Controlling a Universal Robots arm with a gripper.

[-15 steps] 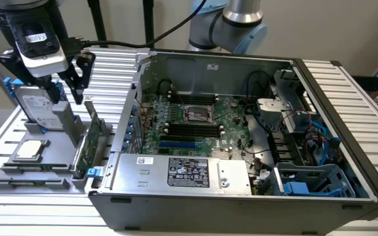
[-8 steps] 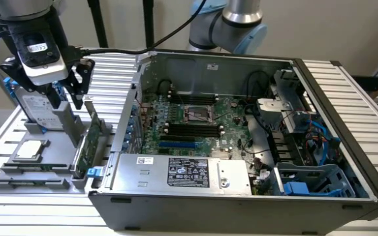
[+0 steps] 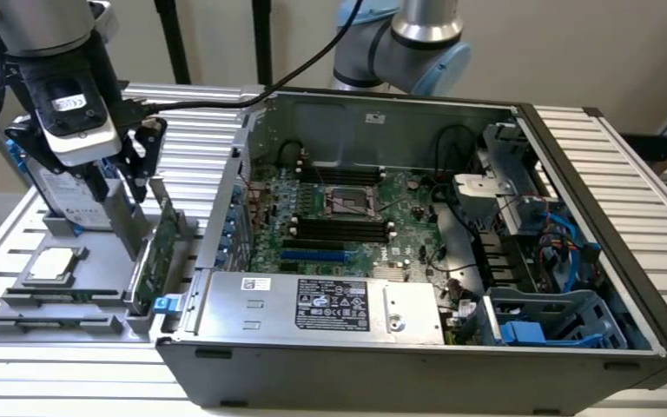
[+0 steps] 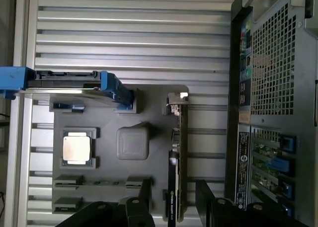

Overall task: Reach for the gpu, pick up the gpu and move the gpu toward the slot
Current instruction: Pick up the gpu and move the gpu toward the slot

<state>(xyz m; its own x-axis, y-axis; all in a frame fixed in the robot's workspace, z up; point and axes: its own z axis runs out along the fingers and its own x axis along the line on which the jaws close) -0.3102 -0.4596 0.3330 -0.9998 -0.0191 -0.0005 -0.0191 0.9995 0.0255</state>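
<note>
While open astride the gpu [image 4: 178, 147], fingers [image 4: 145, 191] over grey fixture [image 4: 107, 121] on slatted aluminium table [image 4: 124, 28].

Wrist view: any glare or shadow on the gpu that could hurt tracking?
Wrist view: a small bright glint on the bracket end of the gpu, and its edge near the open end effector is dark; the processor chip also reflects light. Exterior view: the gpu shows no glare; the computer case interior is shaded toward the exterior view's right.

clearance | gpu [image 4: 178, 157] faces: free both sides | case wall [image 4: 268, 78]: near one side | hard drive [image 4: 64, 83]: farther off
</note>
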